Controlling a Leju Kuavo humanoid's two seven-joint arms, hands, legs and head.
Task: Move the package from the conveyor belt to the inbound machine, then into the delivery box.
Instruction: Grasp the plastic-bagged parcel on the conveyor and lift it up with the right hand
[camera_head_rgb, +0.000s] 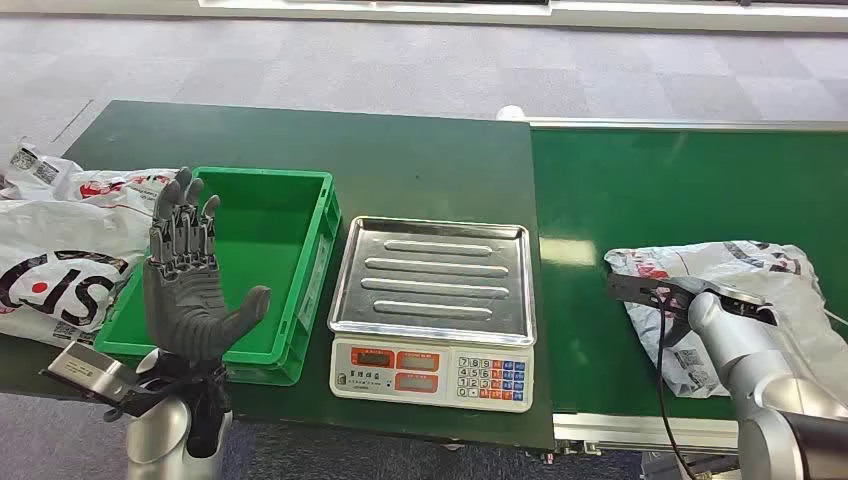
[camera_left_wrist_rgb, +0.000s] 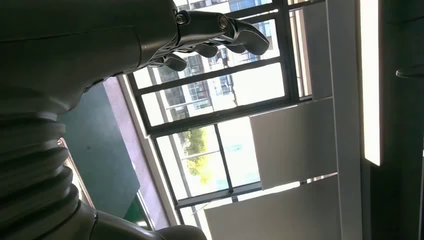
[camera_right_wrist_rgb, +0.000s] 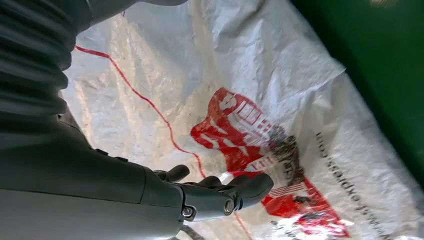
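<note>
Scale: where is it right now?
Head view: the scale sits center on the green table, between the green crate on its left and the conveyor belt on its right.

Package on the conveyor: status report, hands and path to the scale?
Left hand raised, open, empty. Right hand on the package, grasp unconfirmed. Package flat on the conveyor belt. Scale tray bare, green crate to its left.

The left hand (camera_head_rgb: 188, 290) is raised upright at nine o'clock, palm forward, fingers (camera_head_rgb: 183, 225) spread and straight, holding nothing. The right hand (camera_head_rgb: 655, 292) at four o'clock reaches toward nine o'clock, fingers (camera_right_wrist_rgb: 240, 187) curled downward.
</note>
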